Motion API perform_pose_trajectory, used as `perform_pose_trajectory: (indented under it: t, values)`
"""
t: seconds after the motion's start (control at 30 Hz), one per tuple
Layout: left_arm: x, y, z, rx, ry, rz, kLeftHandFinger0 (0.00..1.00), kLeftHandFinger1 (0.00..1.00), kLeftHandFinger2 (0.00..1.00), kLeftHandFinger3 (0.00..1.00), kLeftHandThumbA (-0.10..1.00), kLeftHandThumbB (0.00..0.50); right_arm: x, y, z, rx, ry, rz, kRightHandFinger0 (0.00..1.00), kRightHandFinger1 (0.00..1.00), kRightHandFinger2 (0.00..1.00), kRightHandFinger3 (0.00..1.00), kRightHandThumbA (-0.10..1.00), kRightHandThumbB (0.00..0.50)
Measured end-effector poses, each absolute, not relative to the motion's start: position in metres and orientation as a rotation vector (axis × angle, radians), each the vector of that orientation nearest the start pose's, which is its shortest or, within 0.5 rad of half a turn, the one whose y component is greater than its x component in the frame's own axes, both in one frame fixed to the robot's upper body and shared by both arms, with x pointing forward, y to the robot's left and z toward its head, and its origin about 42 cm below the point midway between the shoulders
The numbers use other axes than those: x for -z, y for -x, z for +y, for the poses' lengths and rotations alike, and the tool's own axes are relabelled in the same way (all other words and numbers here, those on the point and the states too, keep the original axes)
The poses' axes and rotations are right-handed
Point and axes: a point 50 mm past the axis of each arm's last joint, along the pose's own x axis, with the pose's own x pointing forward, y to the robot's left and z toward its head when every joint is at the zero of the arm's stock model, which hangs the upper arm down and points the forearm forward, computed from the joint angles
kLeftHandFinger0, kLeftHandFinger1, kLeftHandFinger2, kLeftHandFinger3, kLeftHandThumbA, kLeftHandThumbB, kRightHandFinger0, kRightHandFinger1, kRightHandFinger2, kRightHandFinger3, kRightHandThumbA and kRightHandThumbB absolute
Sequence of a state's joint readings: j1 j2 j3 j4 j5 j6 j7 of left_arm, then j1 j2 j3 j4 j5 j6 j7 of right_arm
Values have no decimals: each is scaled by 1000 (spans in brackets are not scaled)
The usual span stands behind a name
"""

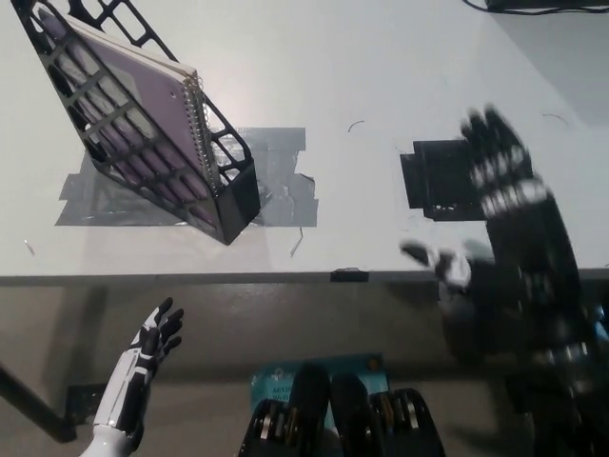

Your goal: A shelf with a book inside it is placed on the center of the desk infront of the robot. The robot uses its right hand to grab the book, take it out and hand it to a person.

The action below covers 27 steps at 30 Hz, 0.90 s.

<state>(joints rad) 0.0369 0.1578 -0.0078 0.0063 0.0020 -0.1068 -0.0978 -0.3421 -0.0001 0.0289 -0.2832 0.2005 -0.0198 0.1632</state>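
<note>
A black lattice shelf (pixel 224 195) stands on the white desk at the upper left, tilted in the picture. Inside it sits a purple spiral-bound book (pixel 143 86), its wire spine facing right. My black right hand (pixel 500 181) hovers over the desk's right side, blurred, fingers spread and holding nothing, well apart from the shelf. My white left hand (pixel 152 347) rests below the desk's front edge at the lower left, fingers apart and empty.
Grey tape patches (pixel 285 195) lie under and beside the shelf. A black tape square (pixel 433 181) marks the desk under my right hand. The desk's front edge (pixel 238 278) runs across the picture. A cable (pixel 533 8) lies at the top right.
</note>
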Motion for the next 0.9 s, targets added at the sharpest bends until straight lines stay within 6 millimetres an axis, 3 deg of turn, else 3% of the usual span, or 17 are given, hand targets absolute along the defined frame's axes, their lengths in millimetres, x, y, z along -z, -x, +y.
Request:
perform_pose_trajectory:
  t: [0.03,0.17,0.3,0.4,0.53,0.7,0.83,0.9]
  values:
    - [-94,-271,257,107,-162,-56,1000,1000,1000,1000,1000,315,-288,-354,-158,-354,-167,-638,1000,1000,1000,1000,1000,302]
    - [-94,-271,257,107,-163,-58,1000,1000,1000,1000,1000,310,-309,-395,-122,-428,-207,-584,1000,1000,1000,1000,1000,294]
    - [-95,-272,257,108,-163,-59,1000,1000,1000,1000,1000,313,-318,-431,-80,-501,-220,-492,1000,1000,1000,1000,1000,308]
    - [-95,-272,257,110,-163,-62,1000,1000,1000,1000,1000,329,-322,-450,-51,-545,-226,-426,1000,1000,1000,1000,1000,349]
    - [-95,-273,256,112,-163,-63,1000,1000,1000,1000,1000,294,-319,-464,-19,-585,-242,-343,1000,1000,1000,1000,1000,349]
    - [-96,-272,255,119,-166,-69,1000,1000,1000,1000,1000,301,-303,-473,15,-622,-253,-229,1000,1000,1000,1000,1000,334]
    - [-96,-273,254,122,-168,-73,1000,1000,1000,1000,1000,303,-292,-472,29,-636,-264,-181,1000,1000,1000,1000,1000,378]
    - [-97,-273,254,123,-169,-74,1000,1000,1000,1000,1000,307,-289,-471,32,-639,-267,-169,1000,1000,1000,1000,1000,378]
